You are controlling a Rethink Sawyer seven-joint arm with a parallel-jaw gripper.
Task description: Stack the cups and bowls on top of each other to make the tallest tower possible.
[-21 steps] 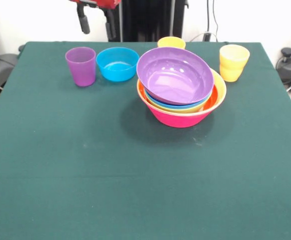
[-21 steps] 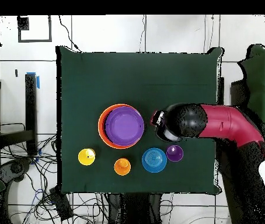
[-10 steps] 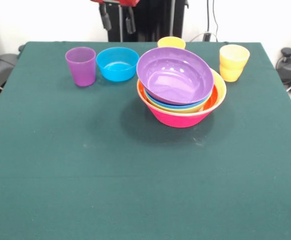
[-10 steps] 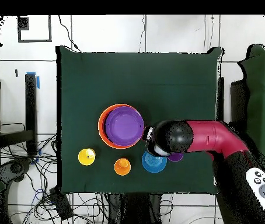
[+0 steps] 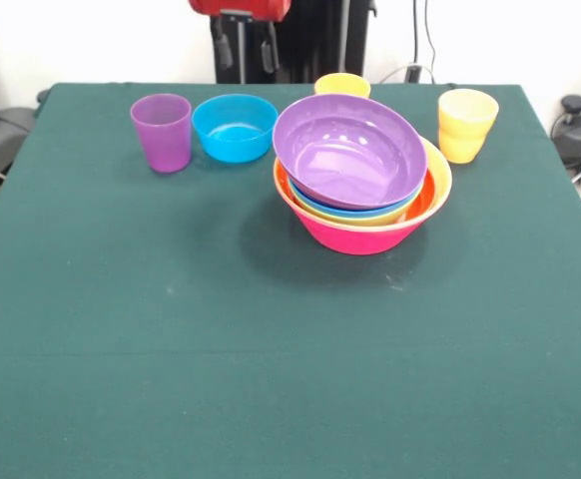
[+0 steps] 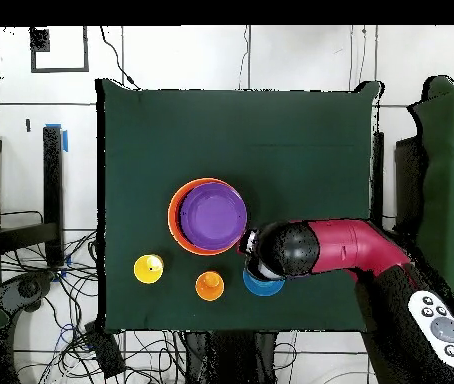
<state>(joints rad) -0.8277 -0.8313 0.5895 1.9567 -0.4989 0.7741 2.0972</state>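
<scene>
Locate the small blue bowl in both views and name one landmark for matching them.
Front view: the small blue bowl stands in the far row, between the purple cup and the tower.
Overhead view: the bowl sits near the bottom edge, right of the orange cup, partly hidden by the arm.
Shared landmark: the tower, purple bowl on top.

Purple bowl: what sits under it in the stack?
Under the purple bowl, rims of a blue, a yellow-green, an orange and the pink bowl show. Their insides are covered.
</scene>
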